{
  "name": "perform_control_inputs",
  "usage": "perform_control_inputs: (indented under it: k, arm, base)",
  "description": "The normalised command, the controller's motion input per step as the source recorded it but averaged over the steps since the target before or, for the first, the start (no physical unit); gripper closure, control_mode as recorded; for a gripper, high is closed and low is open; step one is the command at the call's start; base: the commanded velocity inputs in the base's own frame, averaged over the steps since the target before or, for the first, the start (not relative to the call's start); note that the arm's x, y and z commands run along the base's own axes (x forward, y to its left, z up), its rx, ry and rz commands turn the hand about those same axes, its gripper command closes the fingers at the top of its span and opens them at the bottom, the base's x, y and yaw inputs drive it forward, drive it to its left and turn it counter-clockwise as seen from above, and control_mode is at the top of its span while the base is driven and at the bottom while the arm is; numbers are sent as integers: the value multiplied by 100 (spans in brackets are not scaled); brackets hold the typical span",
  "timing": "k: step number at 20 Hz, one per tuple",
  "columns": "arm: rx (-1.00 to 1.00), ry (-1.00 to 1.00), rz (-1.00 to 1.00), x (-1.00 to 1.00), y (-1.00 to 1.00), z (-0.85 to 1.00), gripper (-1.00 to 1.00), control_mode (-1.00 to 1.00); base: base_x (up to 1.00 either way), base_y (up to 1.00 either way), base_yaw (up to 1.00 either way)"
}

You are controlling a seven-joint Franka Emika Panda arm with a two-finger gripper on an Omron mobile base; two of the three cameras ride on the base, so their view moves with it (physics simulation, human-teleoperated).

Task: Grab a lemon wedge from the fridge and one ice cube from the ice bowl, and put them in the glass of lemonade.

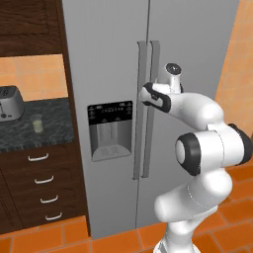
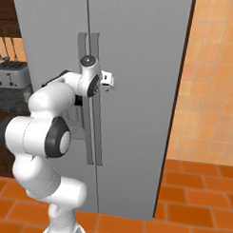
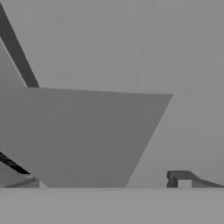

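The fridge [image 1: 108, 59] stands with both grey doors closed; its black dispenser panel [image 1: 109, 112] is on the left door. My gripper [image 1: 146, 95] is pressed up to the long vertical handles [image 1: 150, 128] at the middle seam. In the hand view the gripper [image 3: 111, 183] is open, and a broad grey handle bar [image 3: 87, 135] lies between its fingertips [image 3: 179, 179]. The glass of lemonade [image 1: 37, 123] stands on the dark counter [image 1: 49, 131] to the left of the fridge. The lemon wedge is hidden behind the doors. The ice cube and the ice bowl are out of view.
A silver toaster [image 1: 10, 103] sits at the back of the counter, left of the glass. Dark wood drawers [image 1: 44, 180] lie under the counter, a wood cabinet above it. An orange tiled wall [image 2: 210, 83] stands right of the fridge, over an orange tiled floor [image 2: 196, 197].
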Motion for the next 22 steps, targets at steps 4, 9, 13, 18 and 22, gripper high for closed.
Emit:
perform_control_inputs:
  k: [4, 9, 13, 18, 22]
  arm:
    - [2, -15, 0, 12, -2, -29, -100, -100]
    - [6, -13, 0, 22, -1, -27, -100, -100]
    - [3, -1, 0, 8, 0, -6, -100, -100]
    - [0, 0, 0, 4, 0, 0, 100, -100]
    - [0, 0, 0, 0, 0, 0, 100, -100]
  base:
    - [0, 0, 0]
    - [0, 0, 0]
    - [0, 0, 0]
    - [0, 0, 0]
    - [0, 0, 0]
